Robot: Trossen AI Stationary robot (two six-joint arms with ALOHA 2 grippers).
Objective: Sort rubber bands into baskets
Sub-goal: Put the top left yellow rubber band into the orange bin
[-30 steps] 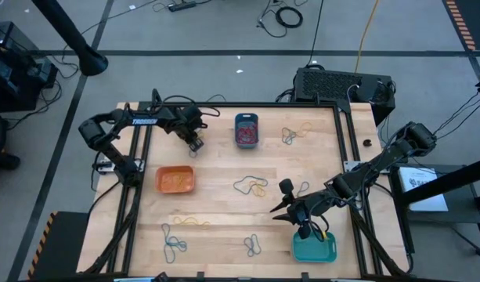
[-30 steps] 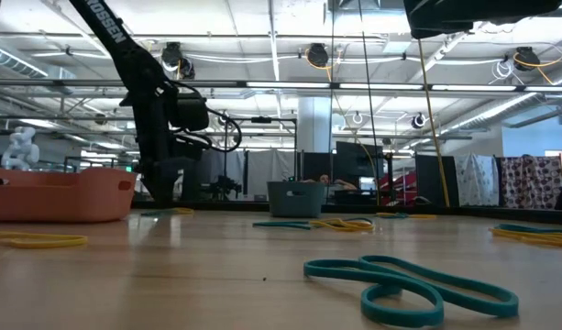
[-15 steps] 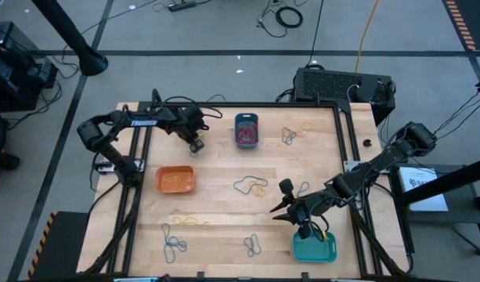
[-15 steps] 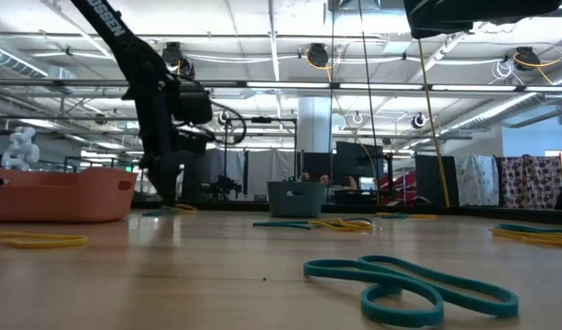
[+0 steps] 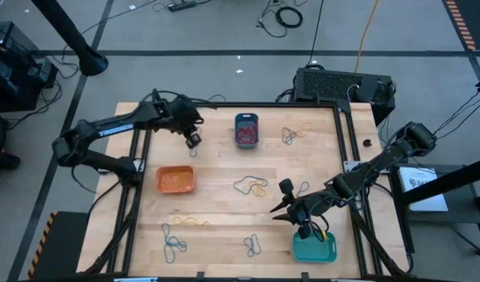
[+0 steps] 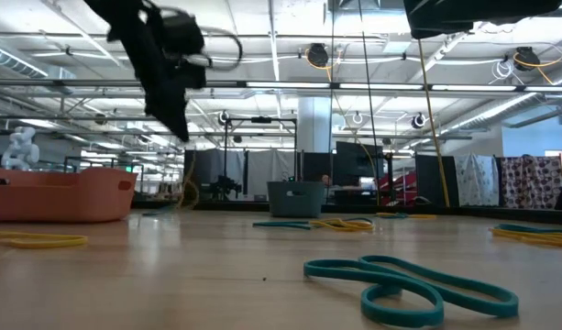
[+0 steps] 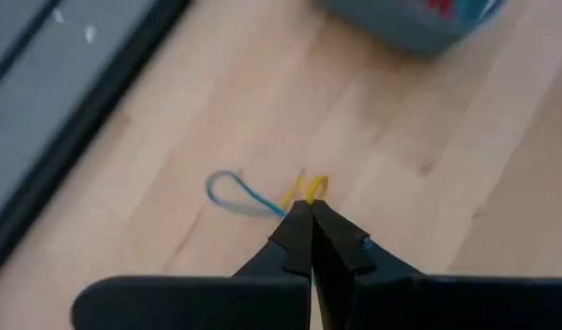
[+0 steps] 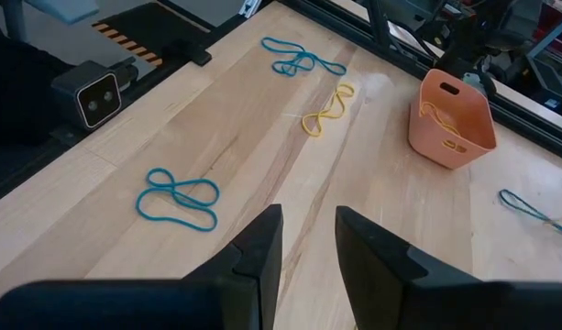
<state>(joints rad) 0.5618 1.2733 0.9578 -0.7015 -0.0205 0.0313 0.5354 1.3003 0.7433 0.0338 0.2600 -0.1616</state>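
Note:
My left gripper hangs shut above the table's far left, between the orange basket and the dark blue basket, with a yellow rubber band in its tips. Below it a blue rubber band lies flat on the wood. My right gripper stands part open high above the wood, off the far left corner of the turquoise basket at the near right, nothing between its fingers. More rubber bands lie flat on the table: mid-table, far right, near left. My left gripper pinches the yellow rubber band between its two fingertips; a short loop of it shows past the tips. The fingers come slanting down from above. In the low view the band hangs slack below the gripper, clear of the table.
Red and blue bands fill the dark blue basket. Further loose bands lie at the near middle and near left. A black box stands beyond the far right corner. The table's black frame rails run along both sides.
My left gripper has risen from the table top at the far left, straight up and a little toward the far edge. The yellow rubber band has come up with it and now hangs clear of the wood; the blue band has stayed on the table.

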